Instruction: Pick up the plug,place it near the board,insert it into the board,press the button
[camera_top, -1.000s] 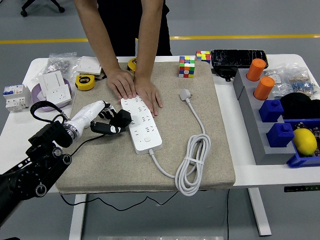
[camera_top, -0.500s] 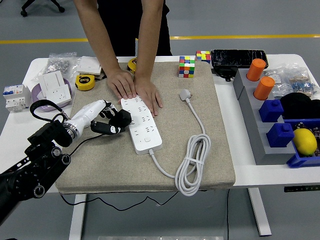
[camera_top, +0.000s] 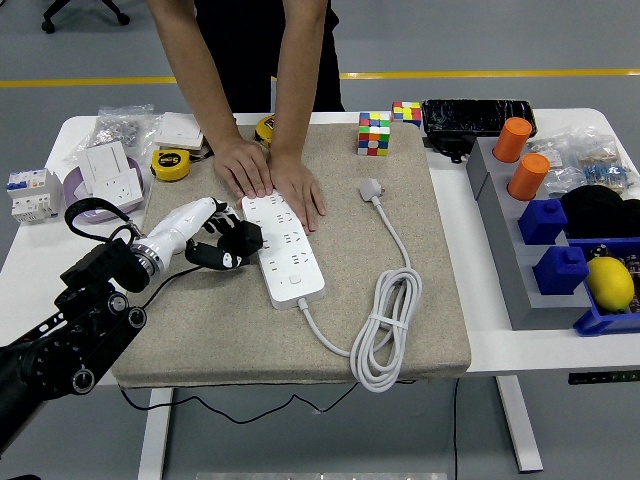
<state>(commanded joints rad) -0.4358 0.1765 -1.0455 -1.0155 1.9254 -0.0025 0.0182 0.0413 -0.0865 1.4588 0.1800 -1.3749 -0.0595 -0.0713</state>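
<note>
Single head view, high on the robot's side, facing forward and down at mid distance over the white table (camera_top: 40, 262): near edge at bottom, person (camera_top: 255, 60) at far side, floor beyond.

1. Left arm (camera_top: 70, 330) reaches in from lower left.
2. Left hand (camera_top: 205, 235) low over the mat, fingers curled around a black plug (camera_top: 240, 240).
3. Person's hands (camera_top: 270, 180) lie flat, side by side.

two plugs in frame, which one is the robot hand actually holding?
The black plug, gripped in the left hand at the power strip's left edge. The white plug lies free on the mat, right of the strip, untouched.
</note>
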